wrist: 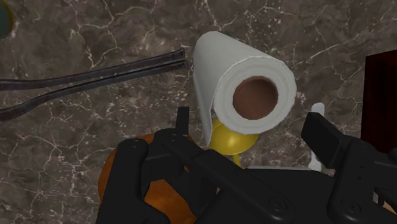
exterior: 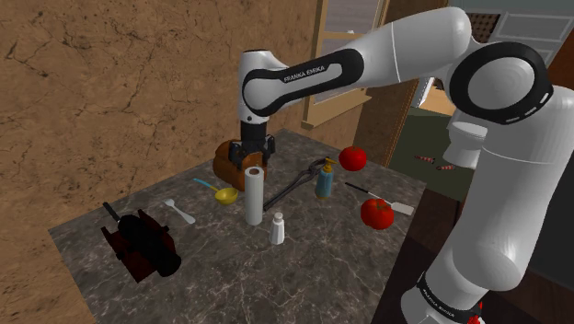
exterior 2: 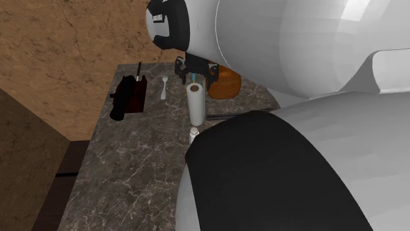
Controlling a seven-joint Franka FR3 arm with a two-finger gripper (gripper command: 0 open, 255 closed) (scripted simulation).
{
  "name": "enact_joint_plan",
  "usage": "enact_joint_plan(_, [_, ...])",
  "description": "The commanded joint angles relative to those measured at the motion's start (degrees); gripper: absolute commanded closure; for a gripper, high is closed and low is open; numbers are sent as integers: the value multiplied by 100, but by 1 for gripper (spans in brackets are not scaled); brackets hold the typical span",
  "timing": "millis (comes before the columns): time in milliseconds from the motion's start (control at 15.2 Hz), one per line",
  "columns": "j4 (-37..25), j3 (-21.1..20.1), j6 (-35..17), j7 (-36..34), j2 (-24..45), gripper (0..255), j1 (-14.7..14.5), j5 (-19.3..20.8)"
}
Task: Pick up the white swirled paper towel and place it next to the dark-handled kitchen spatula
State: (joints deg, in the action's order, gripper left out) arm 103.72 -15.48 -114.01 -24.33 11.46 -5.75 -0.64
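A: The paper towel (exterior: 254,195) at the shoulder view's middle?
B: White, with a brown core. The surface (exterior: 322,267) is dark grey stone veined in white.
A: And towards the right?
B: Two red tomatoes (exterior: 377,213). Left of centre a yellow spoon (exterior: 223,193), at lower left a dark red rack (exterior: 143,244).
A: The tool (exterior: 254,156)?
B: All black. The wall (exterior: 110,83) is cracked brown.

Brown loaf (exterior: 227,160), yellow spoon (exterior: 223,193), tongs (exterior: 292,185) and shaker (exterior: 278,229) crowd the upright paper towel roll (exterior: 254,195); the table (exterior: 304,276) lies open in front.
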Motion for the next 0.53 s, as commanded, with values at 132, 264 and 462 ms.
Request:
enact_joint_plan(132, [160, 1, -277, -23, 117, 0, -18, 33])
enact_joint_plan(264, [233, 2, -388, -30, 156, 0, -24, 44])
enact_joint_plan(462, [231, 2, -388, -31, 157, 0, -24, 45])
